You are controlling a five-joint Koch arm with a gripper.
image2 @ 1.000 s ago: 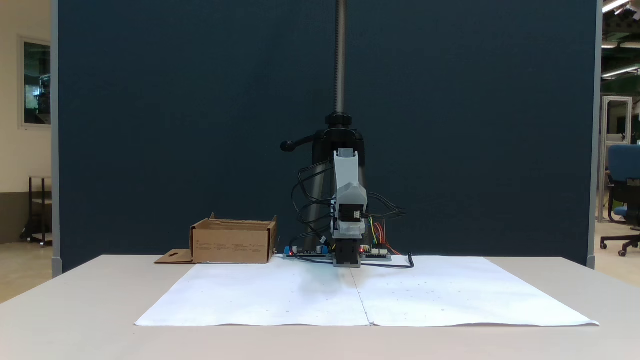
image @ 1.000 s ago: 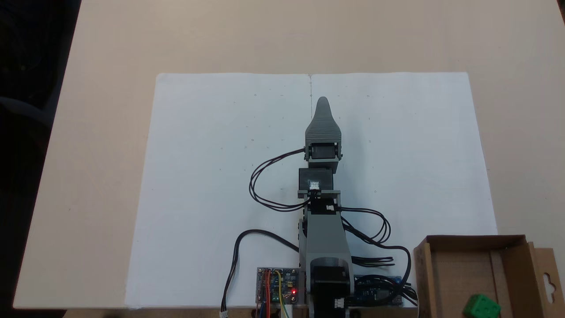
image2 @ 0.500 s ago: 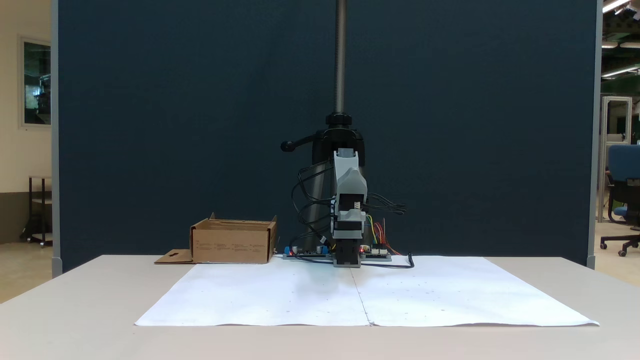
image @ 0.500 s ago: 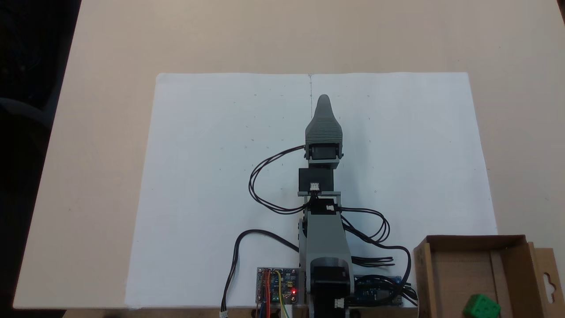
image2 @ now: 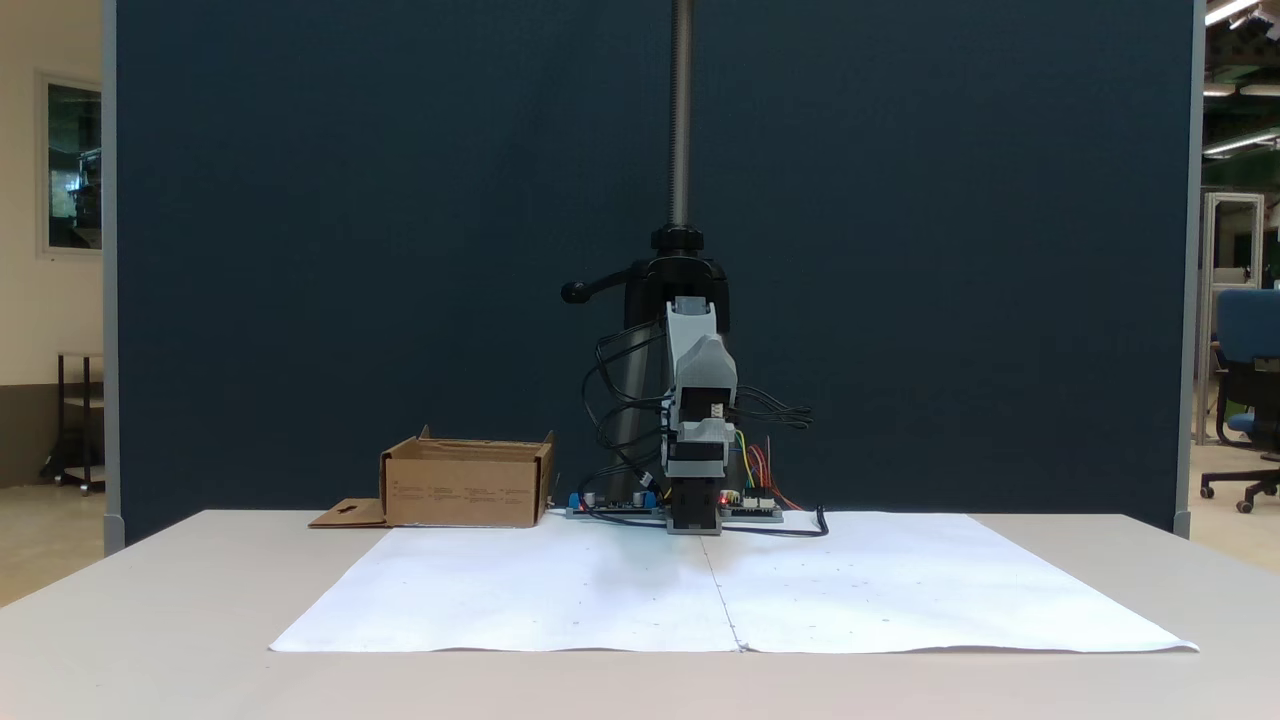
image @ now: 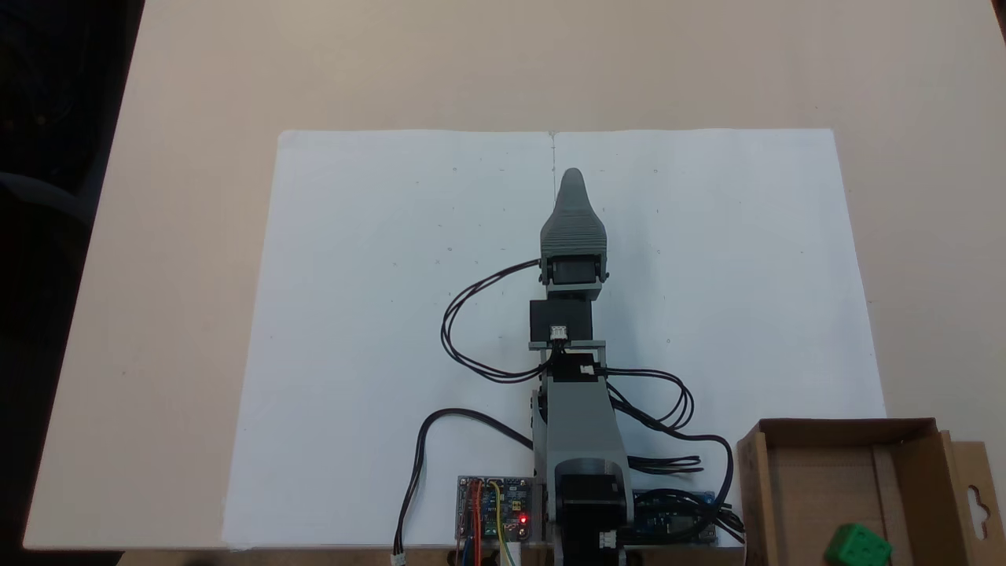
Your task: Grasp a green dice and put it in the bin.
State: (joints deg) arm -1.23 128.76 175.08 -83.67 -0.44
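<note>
Since a second ago the gripper (image: 573, 174) has risen slightly over the white paper sheet (image: 377, 314), and in the front fixed view the arm's grey wrist has folded a little higher; nothing else has shifted.

From above, the green dice (image: 857, 545) lies inside the bin (image: 817, 428), near its bottom edge in that picture, well apart from the arm. From the front, the bin (image2: 466, 486) stands left of the arm's base with its flap flat on the table (image2: 150, 600), and its wall hides the dice. The front view alone shows the dark blue partition (image2: 400, 250) and the black stand behind the arm; both views show the circuit boards with a red light (image: 523, 520) at the base.

The gripper's jaws lie one over the other under the ribbed grey shell, so whether they are parted cannot be told. From the front the gripper (image2: 701, 362) hangs above the paper, touching nothing, with nothing seen in it.
</note>
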